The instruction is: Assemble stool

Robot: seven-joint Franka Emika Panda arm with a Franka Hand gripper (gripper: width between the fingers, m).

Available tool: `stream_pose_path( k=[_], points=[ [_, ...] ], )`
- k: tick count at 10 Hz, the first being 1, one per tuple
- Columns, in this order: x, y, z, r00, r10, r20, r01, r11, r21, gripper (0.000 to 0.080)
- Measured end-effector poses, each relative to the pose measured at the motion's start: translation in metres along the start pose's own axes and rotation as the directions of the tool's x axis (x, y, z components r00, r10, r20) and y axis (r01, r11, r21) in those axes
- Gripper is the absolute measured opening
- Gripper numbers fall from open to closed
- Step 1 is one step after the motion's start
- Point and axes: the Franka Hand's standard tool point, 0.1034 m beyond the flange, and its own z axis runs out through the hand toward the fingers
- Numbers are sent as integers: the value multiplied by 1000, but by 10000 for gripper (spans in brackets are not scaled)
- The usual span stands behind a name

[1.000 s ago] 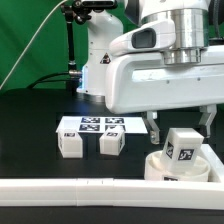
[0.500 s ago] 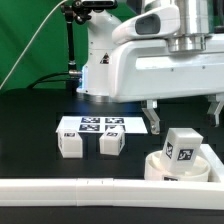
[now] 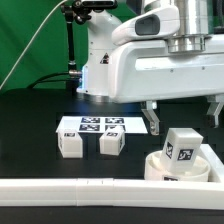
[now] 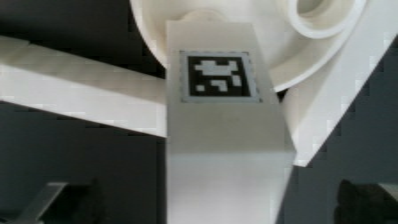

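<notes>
The white round seat disc lies at the exterior view's lower right. One white blocky leg with a black tag stands on it, slightly tilted. My gripper hangs just above that leg, open, with its fingers wide to either side and touching nothing. In the wrist view the tagged leg runs between my dark fingertips, with the seat disc behind it. Two more loose legs stand on the table in the exterior view's left half.
The marker board lies flat behind the two loose legs. The long white L-shaped rail runs along the front edge, close to the seat disc; it also shows in the wrist view. A camera stand is at the back.
Since one second ago my gripper has risen a little and its fingers have spread wider, away from the leg on the seat. It has moved only slightly in the last half second.
</notes>
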Motion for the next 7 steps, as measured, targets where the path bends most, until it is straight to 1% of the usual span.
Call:
stream_pose_path(
  k=[1, 2, 3, 4, 5, 6, 7],
  points=[
    [-2, 2, 2, 1000, 2, 5, -2, 1000, -1, 649],
    [-6, 2, 3, 999, 2, 34, -3, 1000, 5, 649],
    [-14, -1, 5, 992, 2, 122, -6, 1000, 26, 649],
    [-16, -4, 7, 982, -1, 188, -7, 999, 44, 649],
    [-15, -5, 9, 976, -3, 219, -8, 999, 53, 649],
    [-15, -6, 10, 970, -6, 242, -9, 998, 60, 649],
    [-14, -5, 11, 973, -5, 229, -8, 998, 56, 649]
  ],
)
